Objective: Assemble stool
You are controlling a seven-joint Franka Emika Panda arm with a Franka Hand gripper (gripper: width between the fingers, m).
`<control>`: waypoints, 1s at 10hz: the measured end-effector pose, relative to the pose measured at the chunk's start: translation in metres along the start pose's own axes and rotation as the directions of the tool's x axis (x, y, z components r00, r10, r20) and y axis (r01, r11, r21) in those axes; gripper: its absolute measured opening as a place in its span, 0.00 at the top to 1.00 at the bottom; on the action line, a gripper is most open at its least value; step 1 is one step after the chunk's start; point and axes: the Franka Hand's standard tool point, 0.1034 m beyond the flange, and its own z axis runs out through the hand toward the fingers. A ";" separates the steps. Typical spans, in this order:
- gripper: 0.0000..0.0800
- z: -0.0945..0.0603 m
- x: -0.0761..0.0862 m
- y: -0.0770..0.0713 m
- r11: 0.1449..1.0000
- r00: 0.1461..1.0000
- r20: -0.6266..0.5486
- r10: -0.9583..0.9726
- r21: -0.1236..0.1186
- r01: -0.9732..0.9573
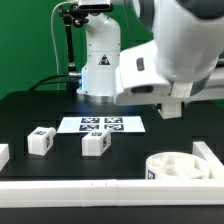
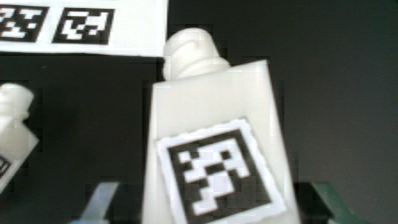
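Note:
In the wrist view a white stool leg [image 2: 217, 120] stands between my gripper's [image 2: 214, 205] two fingers [image 2: 102, 200], and the gripper is shut on it. The leg's black-and-white tag faces the camera and its threaded peg [image 2: 192, 50] points away from the jaws. A second leg [image 2: 15, 120] lies beside it. In the exterior view two loose legs [image 1: 40, 140] [image 1: 95, 143] sit on the black table, and the round seat disc [image 1: 180, 165] rests at the exterior view's lower right. My arm's bulk [image 1: 170, 60] hides all but the tips of the jaws there.
The marker board [image 1: 100, 125] lies flat behind the loose legs and shows in the wrist view too [image 2: 63, 25]. A long white border rail [image 1: 100, 190] runs along the table's front edge. The robot base [image 1: 98, 65] stands at the back.

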 end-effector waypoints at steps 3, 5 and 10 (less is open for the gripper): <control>0.59 -0.003 0.009 -0.001 1.000 0.998 -0.056 0.000 0.004 0.000; 0.59 -0.016 0.012 -0.003 1.000 0.976 -0.218 0.001 0.010 0.001; 0.59 -0.058 0.011 -0.015 1.000 0.844 -0.537 -0.008 0.014 0.018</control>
